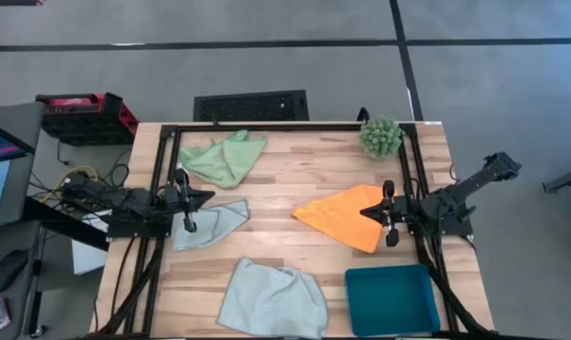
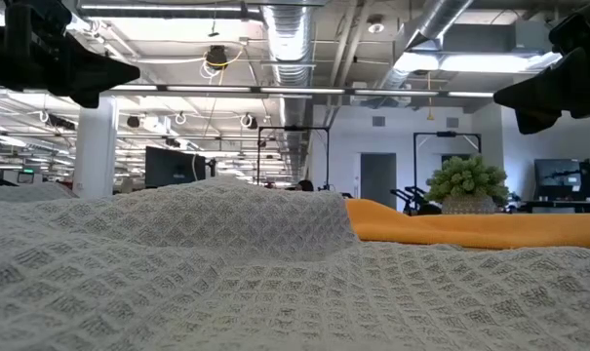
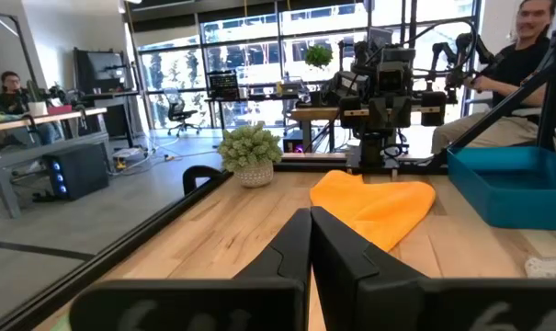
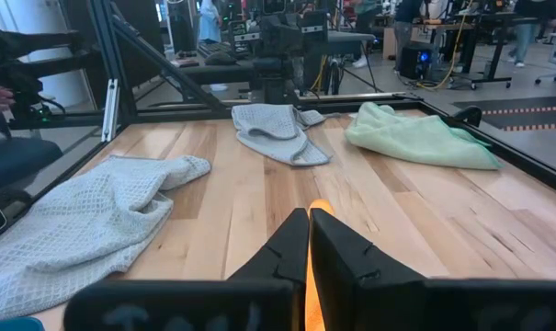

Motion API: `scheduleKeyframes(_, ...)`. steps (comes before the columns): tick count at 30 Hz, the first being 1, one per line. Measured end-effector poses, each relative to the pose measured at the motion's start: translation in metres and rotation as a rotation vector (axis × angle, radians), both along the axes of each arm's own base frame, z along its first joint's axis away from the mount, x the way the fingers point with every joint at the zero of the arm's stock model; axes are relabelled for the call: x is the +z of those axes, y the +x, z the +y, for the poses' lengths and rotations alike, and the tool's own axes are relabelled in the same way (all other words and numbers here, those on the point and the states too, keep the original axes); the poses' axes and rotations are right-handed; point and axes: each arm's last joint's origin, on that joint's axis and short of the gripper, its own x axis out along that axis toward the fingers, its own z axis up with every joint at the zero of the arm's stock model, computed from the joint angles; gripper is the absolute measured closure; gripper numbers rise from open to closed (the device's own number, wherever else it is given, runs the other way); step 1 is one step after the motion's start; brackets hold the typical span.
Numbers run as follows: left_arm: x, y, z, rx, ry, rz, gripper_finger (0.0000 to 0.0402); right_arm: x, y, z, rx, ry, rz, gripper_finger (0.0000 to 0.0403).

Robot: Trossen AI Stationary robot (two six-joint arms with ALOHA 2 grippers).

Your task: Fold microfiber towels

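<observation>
**Four towels spread on the bench, both arms parked at the sides**

The wooden bench (image 1: pixel 294 203) carries four towels, all lying loose and unfolded. The largest, the pale mint towel (image 1: pixel 271 300), lies crumpled at the near edge, just left of the teal tray (image 1: pixel 393 298) in the near right corner. The orange towel (image 1: pixel 344 216) lies right of centre, its right-hand corner under the right arm's jaws. The light green towel (image 1: pixel 224 157) sits rumpled toward the far left. The blue-grey towel (image 1: pixel 209 224), the smallest, lies at the left side, its edge just beside the left arm's jaws.

The left gripper (image 1: pixel 188 201) rests at the bench's left edge, pointing inward, its jaws clenched on nothing. The right gripper (image 1: pixel 389 213) sits at the right edge, facing the left one; its jaws are almost together, and in the right wrist view a sliver of orange shows between them, but they hold nothing; the orange towel lies on the bench below them.

A spiky green ball plant (image 1: pixel 380 136) stands at the far right corner, well apart from the towels.
</observation>
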Motion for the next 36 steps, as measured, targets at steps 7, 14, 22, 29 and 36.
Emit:
scheduleKeyframes(7,0.000,0.000,0.000,-0.001,-0.008,-0.003,0.0401,0.000,0.000,0.000,0.000,0.000,0.000,0.0365)
scheduleKeyframes(14,0.003,0.000,0.000,-0.002,-0.018,-0.040,0.0401,0.000,0.000,0.000,0.000,0.000,0.000,0.0365)
scheduleKeyframes(22,0.032,-0.006,0.001,-0.012,0.079,-0.106,0.0401,0.000,0.000,0.000,0.000,0.000,0.000,0.0365)
scheduleKeyframes(29,0.060,0.005,-0.002,-0.016,0.179,0.035,0.0401,0.000,0.000,0.000,0.000,0.000,0.000,0.0365)
scheduleKeyframes(36,0.078,0.046,-0.020,-0.150,0.135,0.367,0.0401,0.000,0.000,0.000,0.000,0.000,0.000,0.0365)
